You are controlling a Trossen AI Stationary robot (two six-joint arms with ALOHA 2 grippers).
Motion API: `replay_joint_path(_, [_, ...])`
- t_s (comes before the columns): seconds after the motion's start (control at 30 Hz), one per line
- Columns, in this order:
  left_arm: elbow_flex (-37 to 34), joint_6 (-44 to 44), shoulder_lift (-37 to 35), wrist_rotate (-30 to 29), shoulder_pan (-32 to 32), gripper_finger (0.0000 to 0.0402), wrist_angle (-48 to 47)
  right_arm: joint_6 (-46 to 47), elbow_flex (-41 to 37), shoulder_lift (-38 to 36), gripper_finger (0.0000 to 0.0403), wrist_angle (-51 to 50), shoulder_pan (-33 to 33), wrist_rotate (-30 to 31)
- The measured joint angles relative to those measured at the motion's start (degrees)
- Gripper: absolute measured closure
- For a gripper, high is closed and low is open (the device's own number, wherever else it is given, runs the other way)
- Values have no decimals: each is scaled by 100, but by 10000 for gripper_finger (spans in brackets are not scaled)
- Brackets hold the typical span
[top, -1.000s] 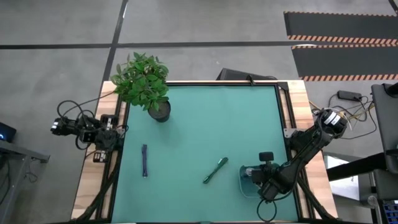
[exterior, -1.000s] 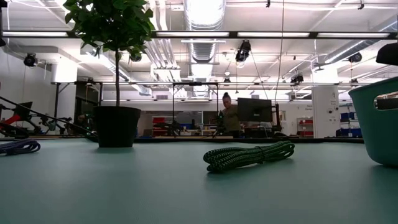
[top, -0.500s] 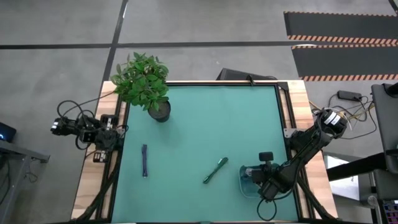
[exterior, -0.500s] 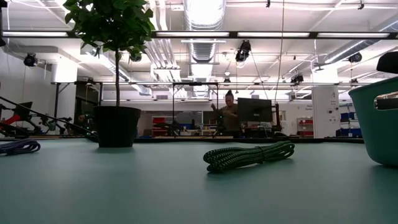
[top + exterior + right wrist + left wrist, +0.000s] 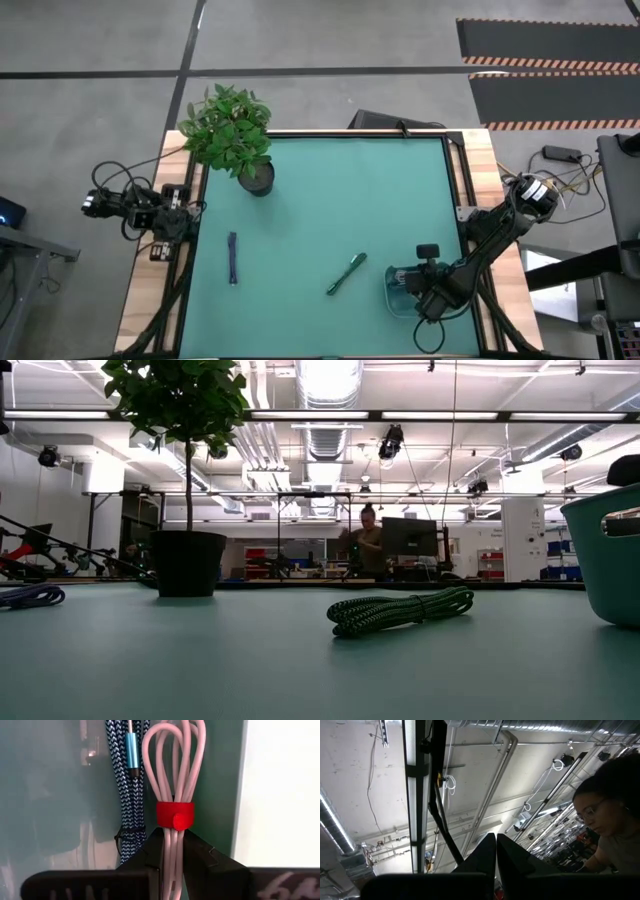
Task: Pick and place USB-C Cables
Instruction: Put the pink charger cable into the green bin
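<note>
My right gripper (image 5: 172, 837) reaches down into the teal bin (image 5: 392, 296) at the table's near right and is shut on the white cable bundle with a red strap (image 5: 174, 816). The teal-blue braided cable (image 5: 131, 795) lies in the bin beside it. On the mat lie the green cable (image 5: 346, 273) (image 5: 400, 609) and the dark blue-purple cable (image 5: 232, 257) (image 5: 30, 596). My left gripper (image 5: 496, 851) is parked off the table's left edge (image 5: 168, 215), shut and pointing up at the ceiling. My right gripper pinches the white bundle (image 5: 173, 844) between its two fingers just behind the red strap. The fingers come from above, pointing down into the bin, and lie along the bundle. Its looped end (image 5: 172, 750) sticks out past the fingertips; whether it touches the bin floor I cannot tell.
A potted plant (image 5: 235, 130) (image 5: 187, 563) stands at the far left corner. The bin's wall (image 5: 605, 550) rises at the right of the low view. People stand in the room beyond the table (image 5: 365, 540), and one shows in the left wrist view (image 5: 615, 815).
In the low view the dark part of the right arm above the bin has sunk a little toward the bin. The cables on the mat and the left arm have kept still.
</note>
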Motion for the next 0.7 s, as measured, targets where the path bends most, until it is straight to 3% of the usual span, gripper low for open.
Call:
replay_joint_path(0.47, [0,0,1,-1,1,402,0,9,-23,0,368,62,0,-24])
replay_joint_path(0.7, [0,1,2,0,2,402,1,17,-23,0,336,85,0,-26])
